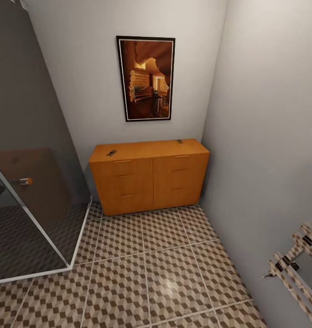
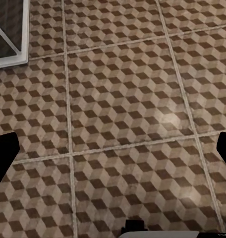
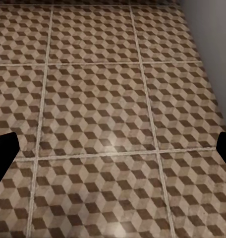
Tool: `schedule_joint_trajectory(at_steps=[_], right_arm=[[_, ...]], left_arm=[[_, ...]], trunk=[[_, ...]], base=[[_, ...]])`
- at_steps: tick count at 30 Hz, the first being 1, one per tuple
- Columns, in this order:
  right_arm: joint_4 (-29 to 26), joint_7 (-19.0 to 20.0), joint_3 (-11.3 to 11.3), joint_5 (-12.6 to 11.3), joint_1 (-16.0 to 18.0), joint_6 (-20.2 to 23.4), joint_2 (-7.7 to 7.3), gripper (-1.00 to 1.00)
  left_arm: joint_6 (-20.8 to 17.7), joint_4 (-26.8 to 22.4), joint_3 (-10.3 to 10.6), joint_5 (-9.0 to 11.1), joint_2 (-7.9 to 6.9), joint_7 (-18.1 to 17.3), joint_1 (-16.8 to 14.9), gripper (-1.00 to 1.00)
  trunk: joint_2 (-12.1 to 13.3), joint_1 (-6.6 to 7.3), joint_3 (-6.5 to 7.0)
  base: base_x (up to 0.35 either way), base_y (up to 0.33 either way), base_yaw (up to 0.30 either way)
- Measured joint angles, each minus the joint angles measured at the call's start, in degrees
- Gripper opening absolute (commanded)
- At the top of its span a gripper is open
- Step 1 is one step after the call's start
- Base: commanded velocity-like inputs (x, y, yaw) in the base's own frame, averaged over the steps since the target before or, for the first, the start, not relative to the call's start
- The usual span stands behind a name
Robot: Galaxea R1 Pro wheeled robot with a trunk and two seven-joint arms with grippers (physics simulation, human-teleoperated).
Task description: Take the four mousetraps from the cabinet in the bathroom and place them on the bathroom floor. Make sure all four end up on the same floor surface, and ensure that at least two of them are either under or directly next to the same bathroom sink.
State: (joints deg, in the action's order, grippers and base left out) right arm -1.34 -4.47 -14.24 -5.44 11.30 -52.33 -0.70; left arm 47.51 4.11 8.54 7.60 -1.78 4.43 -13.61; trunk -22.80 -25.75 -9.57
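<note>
Ahead, two mousetraps (image 1: pixel 111 153) I barely make out on the cabinet (image 1: pixel 149 175), open bathroom floor (image 1: pixel 165 269) between, both jaws spread apart.

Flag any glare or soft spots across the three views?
Head view: pale sheen on the bathroom floor, mousetraps on the cabinet too small to resolve. Left wrist view: bright patch on tile. Right wrist view: faint glare.

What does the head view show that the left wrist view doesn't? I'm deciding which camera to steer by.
Head view alone: the cabinet against the far wall, two small dark items on its top, likely mousetraps, a picture above, and a towel rail. Left wrist view alone: the left gripper, its dark fingertips wide apart. Both: the floor and the shower's white base.
</note>
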Motion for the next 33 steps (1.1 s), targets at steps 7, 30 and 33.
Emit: schedule_joint_trajectory(at_steps=[7, 30, 33], right_arm=[[0.0, 0.0, 0.0, 0.0, 0.0, 0.0, 0.00, 1.00], [0.0, 0.0, 0.0, 0.0, 0.0, 0.0, 0.00, 1.00], [0.0, 0.0, 0.0, 0.0, 0.0, 0.0, 0.00, 1.00]], left_arm=[[0.0, 0.0, 0.0, 0.0, 0.00, 0.0, 0.0, 1.00], [0.0, 0.0, 0.0, 0.0, 0.00, 0.0, 0.0, 1.00], [0.0, 0.0, 0.0, 0.0, 0.00, 0.0, 0.0, 1.00]], trunk=[[0.0, 0.00, 0.00], [0.0, 0.00, 0.00], [0.0, 0.00, 0.00]], base=[[0.000, 0.000, 0.000], [0.000, 0.000, 0.000], [0.000, 0.000, 0.000]])
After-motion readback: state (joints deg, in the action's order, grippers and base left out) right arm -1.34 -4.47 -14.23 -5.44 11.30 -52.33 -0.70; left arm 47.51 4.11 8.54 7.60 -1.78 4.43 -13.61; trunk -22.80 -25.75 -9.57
